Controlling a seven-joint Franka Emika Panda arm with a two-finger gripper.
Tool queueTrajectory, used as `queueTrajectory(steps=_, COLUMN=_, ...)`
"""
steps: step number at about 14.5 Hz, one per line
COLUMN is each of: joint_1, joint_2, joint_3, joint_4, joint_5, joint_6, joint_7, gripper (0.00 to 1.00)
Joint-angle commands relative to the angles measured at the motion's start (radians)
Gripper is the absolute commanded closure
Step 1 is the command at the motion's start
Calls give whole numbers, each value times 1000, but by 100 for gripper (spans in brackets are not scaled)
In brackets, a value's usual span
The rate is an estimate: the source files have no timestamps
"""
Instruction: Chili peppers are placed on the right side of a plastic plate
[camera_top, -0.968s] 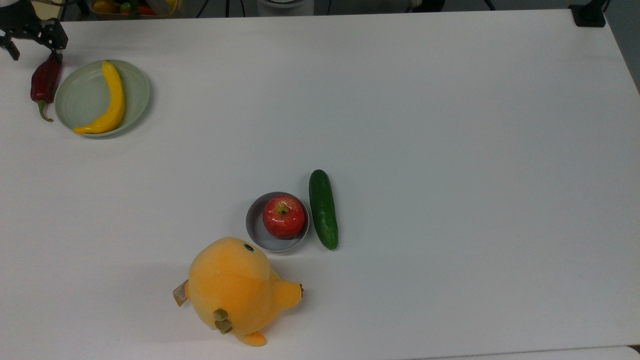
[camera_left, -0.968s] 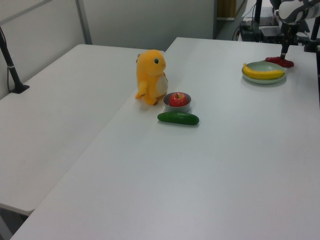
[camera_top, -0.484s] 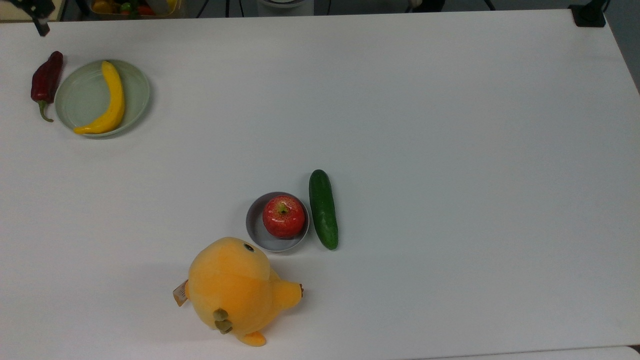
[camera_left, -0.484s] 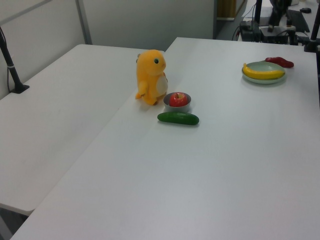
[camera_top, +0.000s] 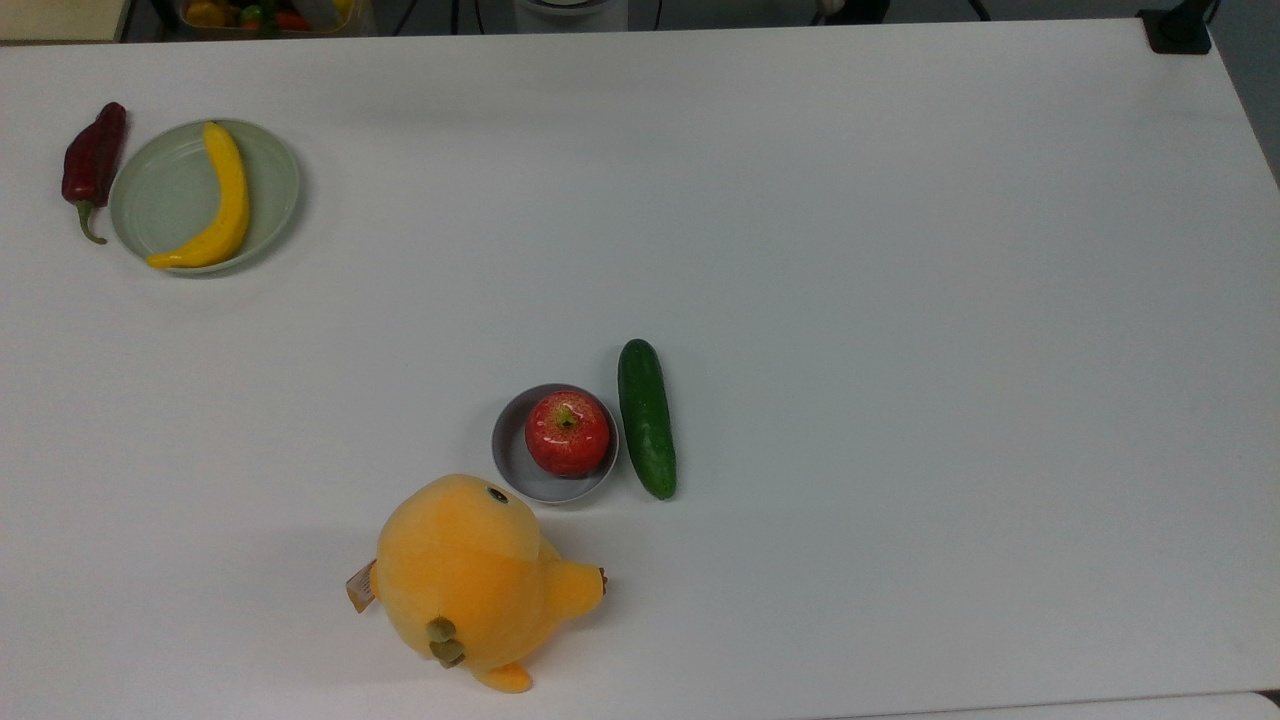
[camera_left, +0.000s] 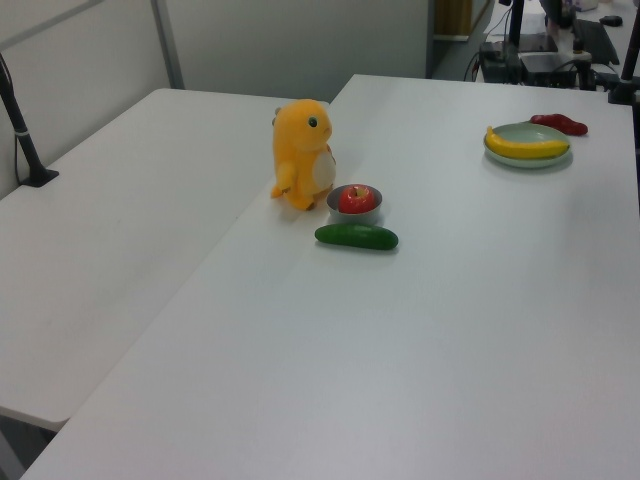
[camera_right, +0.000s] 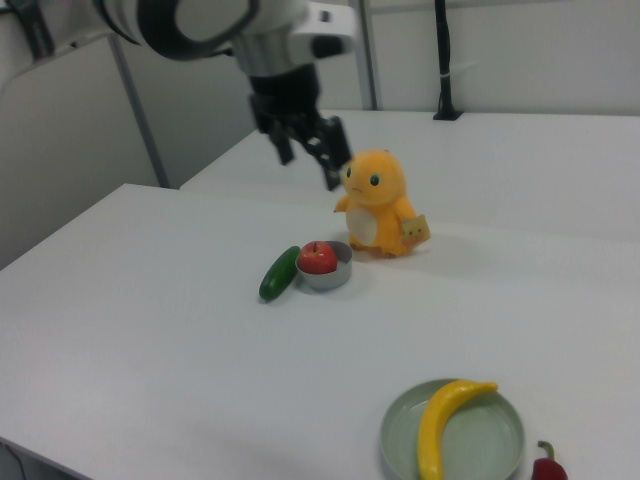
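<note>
The dark red chili pepper (camera_top: 92, 160) lies on the table against the rim of the pale green plastic plate (camera_top: 160, 195), on the top view's left of it. A yellow banana (camera_top: 222, 200) rests in the plate. In the left view the chili (camera_left: 560, 123) sits just behind the plate (camera_left: 526, 160). The right view has the chili (camera_right: 548, 466) at the plate's (camera_right: 485, 440) right. My gripper (camera_right: 308, 165) hangs open and holds nothing, high above the table in the right view, far from the chili.
A red apple (camera_top: 567, 432) sits in a small grey dish (camera_top: 510, 450), with a green cucumber (camera_top: 647, 418) beside it. An orange plush toy (camera_top: 470, 580) stands near the table's front edge in the top view. A black clamp (camera_top: 1178, 30) holds the far right corner.
The gripper has let go of the chili, risen away from it and left the top and left views. The chili stays beside the plate.
</note>
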Motion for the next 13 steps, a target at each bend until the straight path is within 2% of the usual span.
queueTrajectory(steps=1, joint_1=22, joint_2=-8, joint_3=136, joint_4=10, joint_5=-2, joint_6=-95, joint_7=66, gripper=0)
queueTrajectory(steps=4, joint_1=109, joint_2=-10, joint_3=149, joint_4=-21, joint_5=-6, joint_6=-108, joint_7=90, gripper=0)
queueTrajectory(steps=7, joint_1=164, joint_2=2, joint_3=153, joint_4=-51, joint_5=-25, joint_6=-83, joint_7=75, gripper=0)
queueTrajectory(steps=8, joint_1=175, joint_2=7, joint_3=153, joint_4=-67, joint_5=-52, joint_6=-56, joint_7=55, gripper=0)
queueTrajectory(steps=13, joint_1=181, joint_2=19, joint_3=135, joint_4=-94, joint_5=-74, joint_6=22, joint_7=-147, gripper=0)
